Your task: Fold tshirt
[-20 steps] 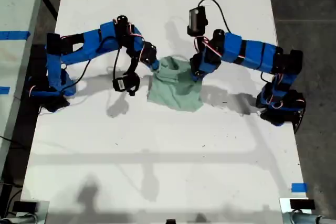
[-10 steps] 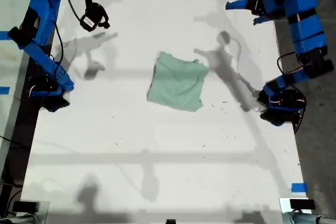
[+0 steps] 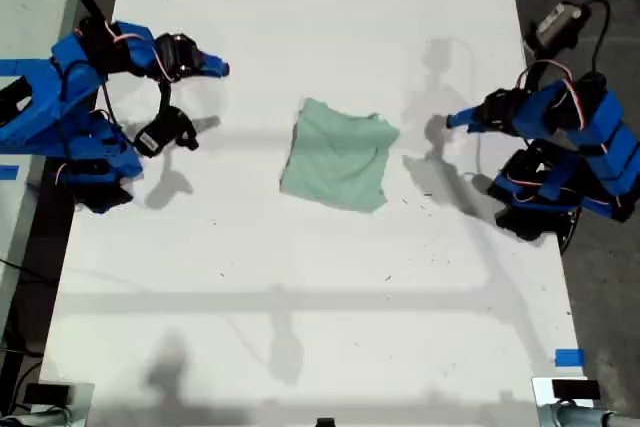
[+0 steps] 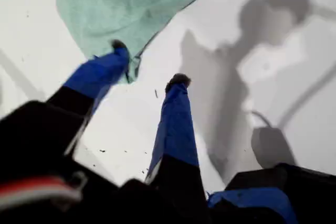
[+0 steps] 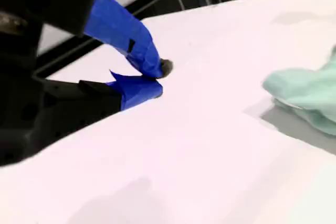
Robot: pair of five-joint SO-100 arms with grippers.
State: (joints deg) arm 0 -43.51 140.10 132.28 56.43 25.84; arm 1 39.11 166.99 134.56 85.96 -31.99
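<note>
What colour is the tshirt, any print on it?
Plain pale mint green, no print visible; the tshirt shows best in the exterior view.

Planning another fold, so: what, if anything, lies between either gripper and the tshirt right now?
Nothing visible does. Bare white table separates the tshirt from my first gripper and from my second gripper; both are off the cloth.

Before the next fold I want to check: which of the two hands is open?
My first hand: its blue fingers stand clearly apart, bare table between them. My second hand has its fingers closed together, holding nothing.
</note>
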